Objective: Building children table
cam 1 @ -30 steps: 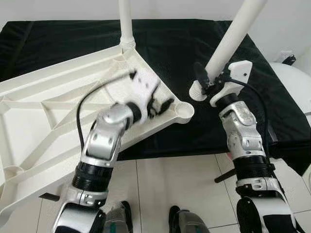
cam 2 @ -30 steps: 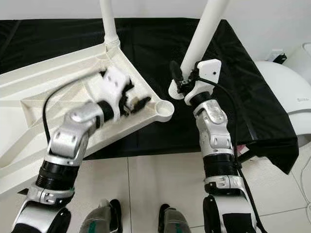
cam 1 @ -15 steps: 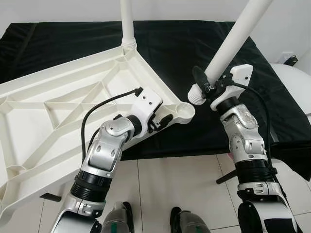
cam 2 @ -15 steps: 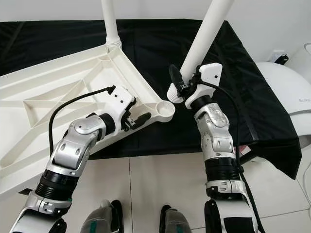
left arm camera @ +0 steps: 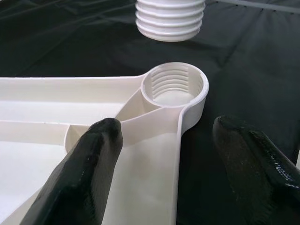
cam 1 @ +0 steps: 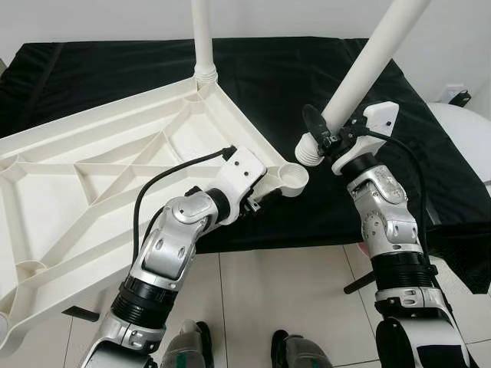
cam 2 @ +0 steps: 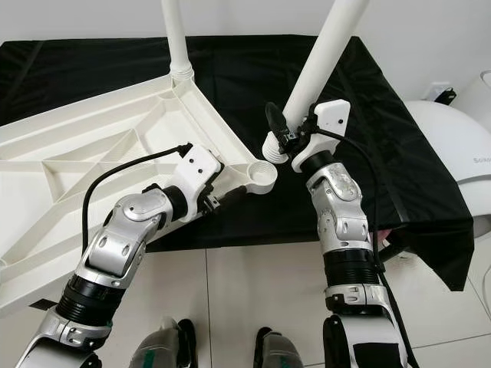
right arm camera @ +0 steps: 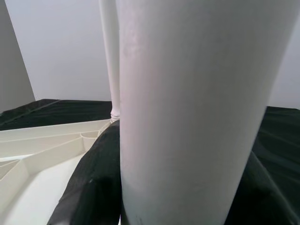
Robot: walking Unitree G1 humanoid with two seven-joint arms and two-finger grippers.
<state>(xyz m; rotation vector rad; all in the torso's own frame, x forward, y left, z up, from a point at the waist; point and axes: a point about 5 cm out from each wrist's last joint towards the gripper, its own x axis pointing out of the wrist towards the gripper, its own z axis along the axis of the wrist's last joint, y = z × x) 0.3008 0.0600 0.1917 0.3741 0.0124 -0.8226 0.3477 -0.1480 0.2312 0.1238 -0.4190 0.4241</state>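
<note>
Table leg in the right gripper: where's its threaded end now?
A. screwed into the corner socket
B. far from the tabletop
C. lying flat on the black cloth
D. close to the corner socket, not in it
D. The table leg's threaded end hangs clear of the empty corner socket, a gap showing between them; the right gripper grips the leg.

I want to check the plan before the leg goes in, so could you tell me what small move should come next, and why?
Probably the right gripper should shift the leg's threaded end over the corner socket and stand it straighter. The leg is tilted and hangs beside the socket, while the left gripper's open fingers straddle the tabletop's corner.
</note>
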